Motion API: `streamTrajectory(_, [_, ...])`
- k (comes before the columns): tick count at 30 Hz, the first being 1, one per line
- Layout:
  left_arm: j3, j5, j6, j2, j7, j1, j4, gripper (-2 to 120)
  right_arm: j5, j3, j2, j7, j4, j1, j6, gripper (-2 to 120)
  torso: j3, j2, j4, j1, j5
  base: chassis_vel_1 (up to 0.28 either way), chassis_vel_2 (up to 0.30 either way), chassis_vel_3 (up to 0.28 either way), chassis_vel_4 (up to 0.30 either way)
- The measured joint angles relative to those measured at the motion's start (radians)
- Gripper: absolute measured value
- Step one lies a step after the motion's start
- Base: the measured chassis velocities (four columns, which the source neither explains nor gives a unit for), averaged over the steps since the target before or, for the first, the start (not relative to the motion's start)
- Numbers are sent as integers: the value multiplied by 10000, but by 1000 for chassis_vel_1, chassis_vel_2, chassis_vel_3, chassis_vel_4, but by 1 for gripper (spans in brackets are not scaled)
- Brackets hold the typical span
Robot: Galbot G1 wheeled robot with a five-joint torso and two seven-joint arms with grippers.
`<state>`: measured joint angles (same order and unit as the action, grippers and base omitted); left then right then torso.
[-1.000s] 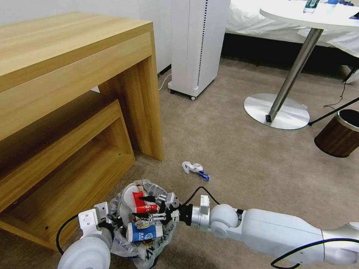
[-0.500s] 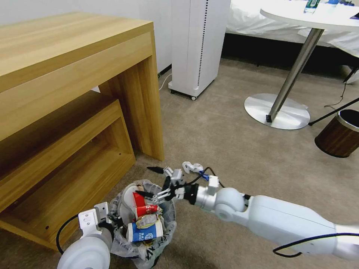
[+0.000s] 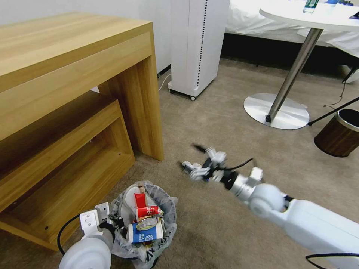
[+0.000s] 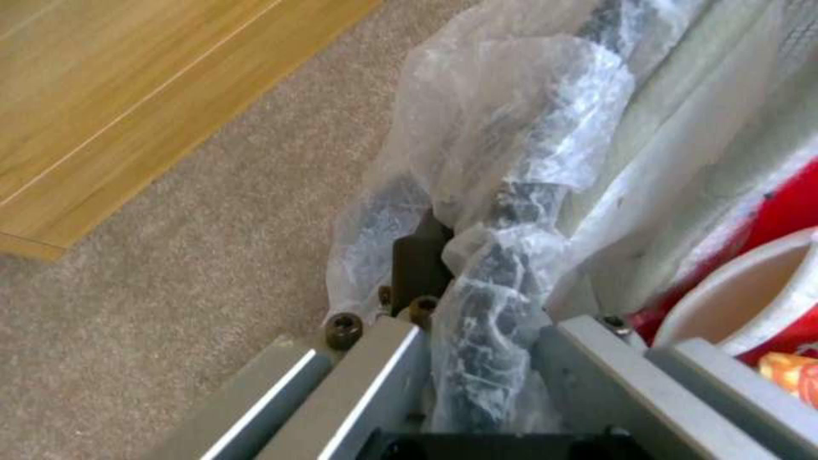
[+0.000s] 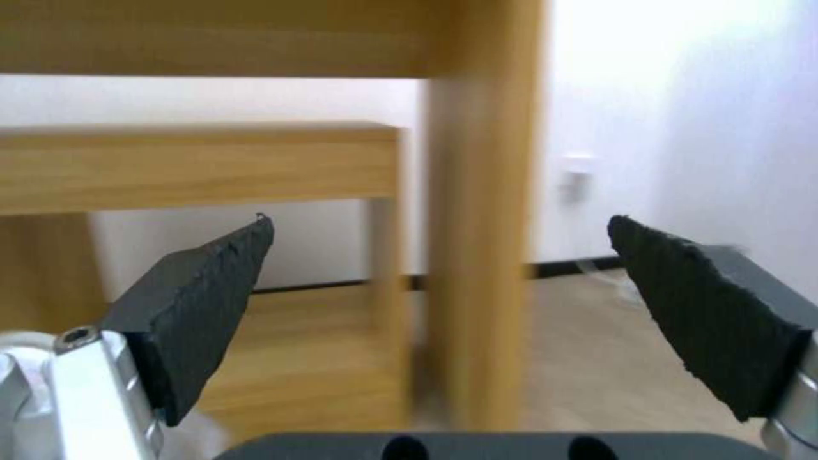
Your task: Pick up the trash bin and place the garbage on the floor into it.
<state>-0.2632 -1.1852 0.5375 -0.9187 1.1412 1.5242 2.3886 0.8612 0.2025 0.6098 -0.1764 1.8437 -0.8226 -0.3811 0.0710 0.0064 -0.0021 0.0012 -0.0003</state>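
The trash bin (image 3: 169,213), black and lined with a crinkly white bag, stands on the beige floor (image 3: 232,127) at the lower left. My left gripper (image 3: 112,220) is shut on its rim; the left wrist view shows the bag-wrapped rim (image 4: 511,255) clamped between the left gripper (image 4: 477,326) fingers. Inside the bin lie a red carton (image 3: 144,209) and a blue-white cup (image 3: 144,232). My right gripper (image 3: 194,161) hovers open and holds nothing, right over a white-and-blue scrap of garbage (image 3: 186,164) on the carpet. In the right wrist view the right gripper (image 5: 436,223) has its pads spread wide.
A wooden desk (image 3: 74,74) with a lower shelf stands left of the bin, its leg (image 3: 147,108) close by. Behind stand a white tower unit (image 3: 196,45), a round table's metal base (image 3: 276,110) and a brown wood-grain bin (image 3: 338,132).
My right gripper rose out of the trash bin and swung away to the right, over the white-and-blue scrap. It stayed open. The left gripper and bin did not move.
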Motion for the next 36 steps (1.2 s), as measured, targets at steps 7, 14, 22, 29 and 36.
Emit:
streamTrajectory(7, [51,230,92,153,-197,93,179,0,-1142,-3989,529,189,374,-3898,-47,100,0,0,-1,0,6,0,0,0,0])
streamTrajectory(14, [190,301,173,376,-406,-30,182,0,-2622,-6154,1538,770,392,-6281,-429,100,-1,0,-5,0,2,0,0,0,0])
streamTrajectory(22, [295,308,200,458,-496,-49,195,0,-3476,-6716,2412,1425,659,-6961,-846,100,-1,1,-1,-1,3,0,0,0,0])
streamTrajectory(29, [302,421,253,472,-589,4,229,0,-3470,-6735,2684,1378,650,-7207,-931,100,0,0,-1,0,1,0,0,0,0])
streamTrajectory(36, [247,632,288,463,-672,199,364,0,-3699,-6399,2983,1070,501,-7388,-1042,100,0,0,-2,-1,3,0,0,0,0])
